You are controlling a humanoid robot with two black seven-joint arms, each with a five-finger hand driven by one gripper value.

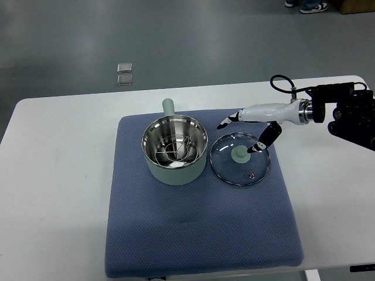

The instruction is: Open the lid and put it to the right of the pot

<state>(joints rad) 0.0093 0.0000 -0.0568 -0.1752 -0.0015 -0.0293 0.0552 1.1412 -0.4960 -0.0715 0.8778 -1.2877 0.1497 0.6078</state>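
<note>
A pale green pot with a steel inside stands uncovered on a blue mat; its handle points away from me. A steamer rack lies inside it. The glass lid with a green knob lies flat on the mat just right of the pot. My right hand hovers over the lid's far edge, fingers spread and holding nothing; one finger points left, another finger is close to the knob. The left arm is out of view.
The mat lies on a white table. A black cable loops above my right wrist. Two small square plates are on the floor beyond the table. A person's shoes show at the top edge.
</note>
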